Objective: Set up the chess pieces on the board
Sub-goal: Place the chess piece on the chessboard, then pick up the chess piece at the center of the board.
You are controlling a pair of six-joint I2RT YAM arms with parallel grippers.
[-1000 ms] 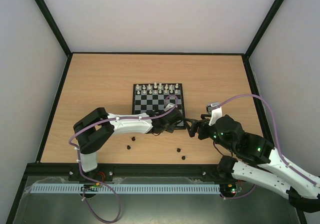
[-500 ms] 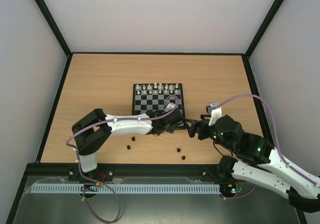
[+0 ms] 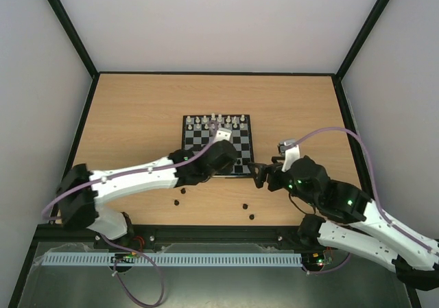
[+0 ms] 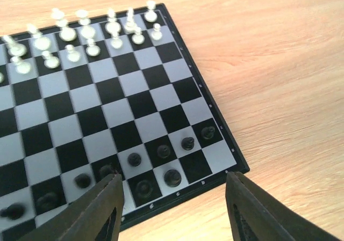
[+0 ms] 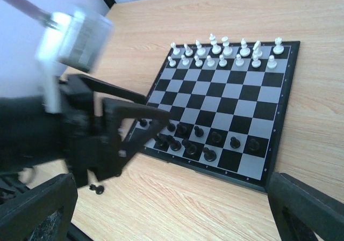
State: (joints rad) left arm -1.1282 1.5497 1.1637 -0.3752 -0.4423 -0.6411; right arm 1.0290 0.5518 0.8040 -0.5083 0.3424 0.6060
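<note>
The board [image 3: 203, 142] lies mid-table, with white pieces along its far rows and several black chess pieces [image 4: 172, 177] on its two near rows. My left gripper [image 3: 235, 169] hovers open and empty over the board's near right edge; its fingertips [image 4: 107, 198] straddle the near-row pieces in the left wrist view. My right gripper [image 3: 259, 175] is open and empty just off the board's near right corner. In the right wrist view the board [image 5: 236, 93] and the black pieces [image 5: 209, 155] show, partly hidden by the left gripper [image 5: 107, 139].
Several loose black pieces lie on the wood in front of the board: two at the left [image 3: 180, 197], two at the right [image 3: 247, 210]. One [image 5: 97, 189] shows in the right wrist view. Black frame rails edge the table.
The left arm has stretched out, its elbow swinging down to the left, and its gripper has shifted slightly left over the board's near edge. The right arm has edged left.
</note>
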